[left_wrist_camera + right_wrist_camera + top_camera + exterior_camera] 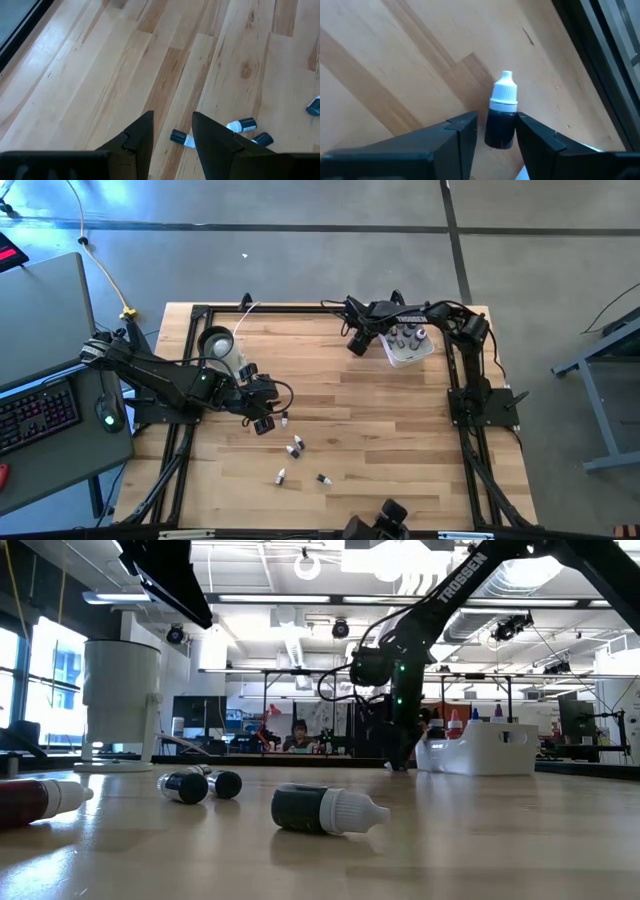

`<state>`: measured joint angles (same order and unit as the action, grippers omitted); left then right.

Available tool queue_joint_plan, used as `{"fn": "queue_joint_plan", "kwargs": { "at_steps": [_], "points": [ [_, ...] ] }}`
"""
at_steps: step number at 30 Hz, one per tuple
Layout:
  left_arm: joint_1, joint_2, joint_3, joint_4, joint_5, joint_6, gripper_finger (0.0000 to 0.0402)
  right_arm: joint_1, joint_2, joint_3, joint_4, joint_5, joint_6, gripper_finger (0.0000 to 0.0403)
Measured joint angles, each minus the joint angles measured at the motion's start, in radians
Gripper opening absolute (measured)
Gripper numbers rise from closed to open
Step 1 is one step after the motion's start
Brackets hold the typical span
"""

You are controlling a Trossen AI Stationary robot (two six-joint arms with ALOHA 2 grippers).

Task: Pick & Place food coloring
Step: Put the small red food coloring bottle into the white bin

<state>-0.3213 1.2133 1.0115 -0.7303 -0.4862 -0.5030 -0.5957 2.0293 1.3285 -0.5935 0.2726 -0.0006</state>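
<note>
Several slim dark dropper bottles with white tips lie on their sides on the wood near the table's middle (296, 445), (281, 476), (323, 478). My left gripper (262, 417) hovers open above another one (181, 138), which shows between its fingers; two more lie beyond (241, 125). My right gripper (357, 342) is down near the table just left of the white tub (392, 358) and is closing on a dark dropper bottle (501, 122). Stubby bottles (408, 337) stand upright in the tub. My right gripper has the dropper bottle's dark body (500, 131) between its two fingers. The white tip (504, 90) points past the fingertips, so the bottle lies along the fingers. It still rests on the wood.
A white cup with a black ring (215, 343) stands near the left arm at the table's far left. A black frame (330, 308) borders the tabletop. A desk with a keyboard (40, 412) and mouse sits left of the table. Bare wood lies between the tub and the scattered bottles.
</note>
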Motion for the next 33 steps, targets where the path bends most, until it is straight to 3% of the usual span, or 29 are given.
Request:
{"fn": "queue_joint_plan", "kwargs": {
  "at_steps": [8, 14, 19, 28, 33],
  "points": [
    [0.000, 0.000, 0.000, 0.000, 0.000, 0.000, 0.0130, 0.004, 0.000, 0.000, 0.027, -0.041, -0.084, 0.0071],
    [0.000, 0.000, 0.000, 0.000, 0.000, 0.000, 0.0130, 0.023, -0.011, 0.002, 0.068, -0.050, -0.130, 0.0071],
    [0.000, 0.000, 0.000, 0.001, -0.001, 0.000, 0.0130, 0.065, -0.057, 0.079, 0.013, -0.047, -0.138, 0.0069],
    [0.000, 0.000, 0.000, 0.001, -0.001, 0.000, 0.0130, 0.173, -0.166, 0.303, -0.353, -0.035, -0.107, 0.0073],
    [0.000, 0.000, 0.000, 0.001, -0.001, -0.003, 0.0130, 0.215, -0.212, 0.323, -0.646, 0.001, 0.021, 0.0072]
  ]
}}
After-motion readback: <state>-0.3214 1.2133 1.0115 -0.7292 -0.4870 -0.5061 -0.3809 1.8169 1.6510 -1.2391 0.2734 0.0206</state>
